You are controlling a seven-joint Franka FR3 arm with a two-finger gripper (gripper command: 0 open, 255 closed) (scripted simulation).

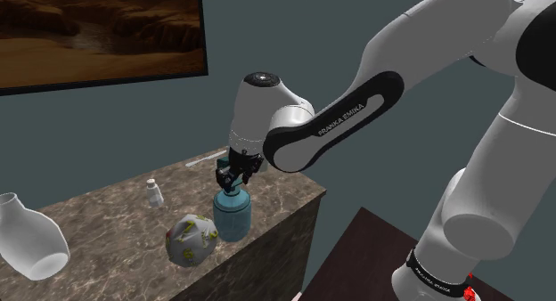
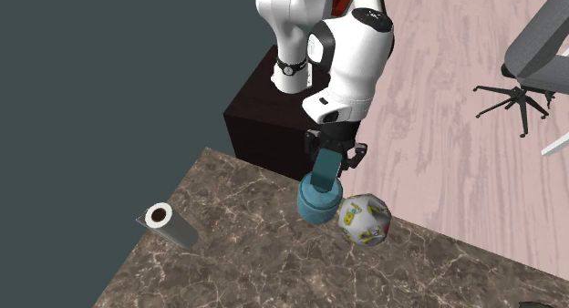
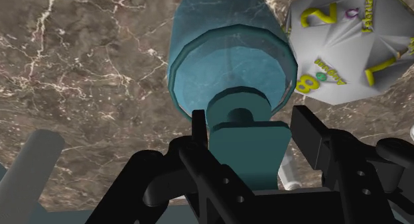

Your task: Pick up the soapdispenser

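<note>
Teal dispenser (image 3: 229,63) on marble counter (image 3: 86,70), die (image 3: 345,50) just left in the shoulder view; my gripper (image 3: 254,123), fingers apart, straddles its pump, the spout showing between them.

- The white Franka arm with dark joints (image 1: 401,50) bends at the elbow and reaches down toward the shoulder view's left.
- Its wrist turns downward.
- The all-black 2-finger gripper (image 1: 233,176) points straight down, jaws standing apart.

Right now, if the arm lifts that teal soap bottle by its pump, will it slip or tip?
The soap dispenser looks rigid, so it probably won't flex. Its smooth narrow pump, inside the open end effector, may slip. The wide body should resist tipping.
</note>
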